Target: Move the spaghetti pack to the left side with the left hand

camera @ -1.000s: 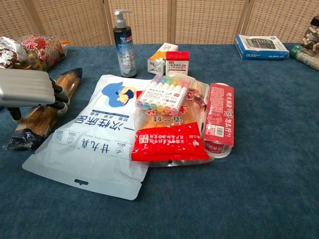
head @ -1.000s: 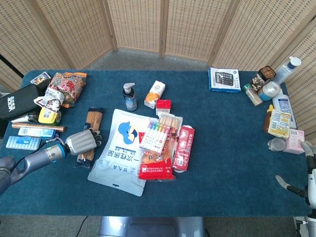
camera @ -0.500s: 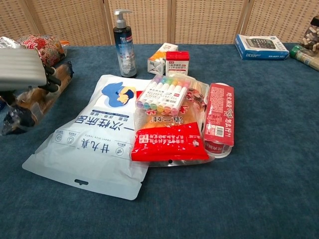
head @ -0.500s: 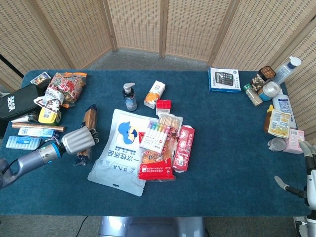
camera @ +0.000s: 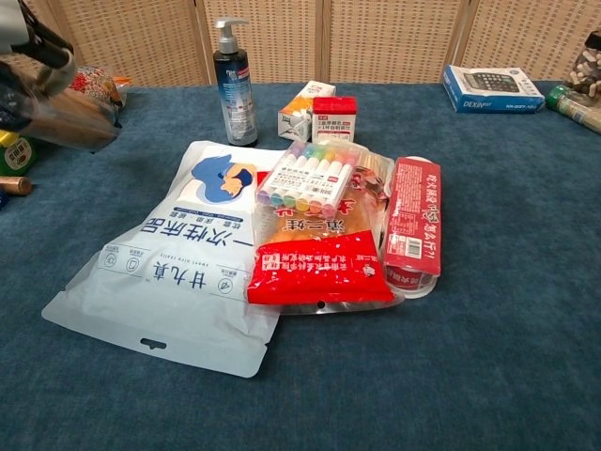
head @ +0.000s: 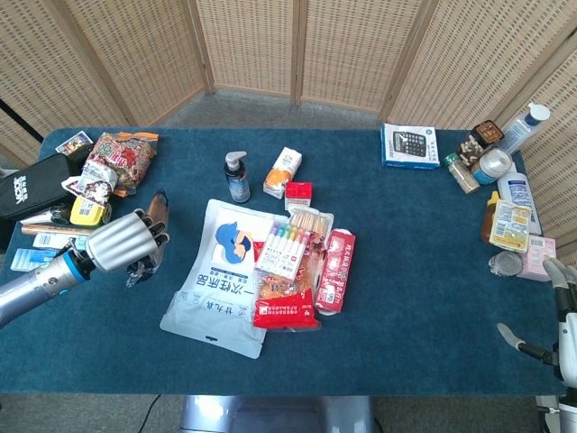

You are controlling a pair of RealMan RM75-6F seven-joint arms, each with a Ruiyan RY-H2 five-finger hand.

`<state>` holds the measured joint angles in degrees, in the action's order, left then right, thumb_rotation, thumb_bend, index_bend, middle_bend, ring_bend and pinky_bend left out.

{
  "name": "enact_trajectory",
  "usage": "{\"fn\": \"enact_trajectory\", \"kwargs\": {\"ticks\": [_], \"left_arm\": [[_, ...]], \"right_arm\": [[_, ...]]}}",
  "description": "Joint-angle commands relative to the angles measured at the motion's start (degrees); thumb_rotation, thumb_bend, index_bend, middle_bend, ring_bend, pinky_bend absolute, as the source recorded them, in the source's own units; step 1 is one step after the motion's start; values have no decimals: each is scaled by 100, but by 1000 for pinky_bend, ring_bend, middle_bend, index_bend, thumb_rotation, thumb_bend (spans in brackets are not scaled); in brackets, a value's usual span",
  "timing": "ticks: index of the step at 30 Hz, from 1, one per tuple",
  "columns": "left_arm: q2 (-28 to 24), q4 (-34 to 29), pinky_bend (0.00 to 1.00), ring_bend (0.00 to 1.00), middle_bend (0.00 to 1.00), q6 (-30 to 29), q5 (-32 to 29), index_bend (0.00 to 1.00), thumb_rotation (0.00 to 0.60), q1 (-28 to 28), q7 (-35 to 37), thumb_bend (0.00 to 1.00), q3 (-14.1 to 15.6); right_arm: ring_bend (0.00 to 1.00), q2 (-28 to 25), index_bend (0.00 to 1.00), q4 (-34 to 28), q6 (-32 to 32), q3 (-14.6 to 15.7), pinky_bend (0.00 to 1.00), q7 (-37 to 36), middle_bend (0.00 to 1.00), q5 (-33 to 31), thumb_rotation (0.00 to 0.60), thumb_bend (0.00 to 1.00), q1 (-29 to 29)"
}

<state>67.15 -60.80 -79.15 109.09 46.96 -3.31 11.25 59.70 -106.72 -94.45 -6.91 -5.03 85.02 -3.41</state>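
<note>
My left hand [head: 119,242] grips the spaghetti pack [head: 155,216], a long clear pack of brown pasta, and holds it lifted off the blue table [head: 406,271], left of the big white pouch [head: 221,271]. In the chest view the spaghetti pack [camera: 70,117] shows blurred at the upper left under my left hand [camera: 33,42]. My right hand [head: 561,316] hangs at the far right table edge, holding nothing, fingers apart.
Snack bag [head: 117,161], yellow can [head: 88,212], black case [head: 27,185] and flat boxes crowd the left edge. Pump bottle [head: 237,177], marker set [head: 284,248] and red packs [head: 334,269] lie mid-table. Calculator box [head: 410,144] and bottles stand at the right.
My left hand has lifted the spaghetti pack off the table and carried it almost straight up, beside the white pouch. The right hand barely moved.
</note>
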Motion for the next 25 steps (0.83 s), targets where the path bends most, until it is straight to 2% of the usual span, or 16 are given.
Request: {"fn": "enact_trajectory", "kwargs": {"ticks": [1,14,20,25], "left_arm": [[-462,-560,827,776,944,-195,-68,875,600,-37,-286,219,-225],[-1931,-2209,836,777,942,-587,-14,873,600,-324,-914,220,-663],[-2326,-2513,837,777,940,-663,-40,871,600,-472,-966,219,-876],[-2409,-2564,837,777,940,-617,-53,871,600,-546,-950,219,-1024]], "right_arm": [[0,-32,0,-26,-27,14,0,-50,0,42,600,0,-18],[0,-198,0,-176,-218,90,0,-315,0,323,600,0,-117],[0,-222,0,-196,-254,117,0,-345,0,405,600,0,-132],[0,-220,0,-215,-267,128,0,-319,0,426,600,0,-138]]}}
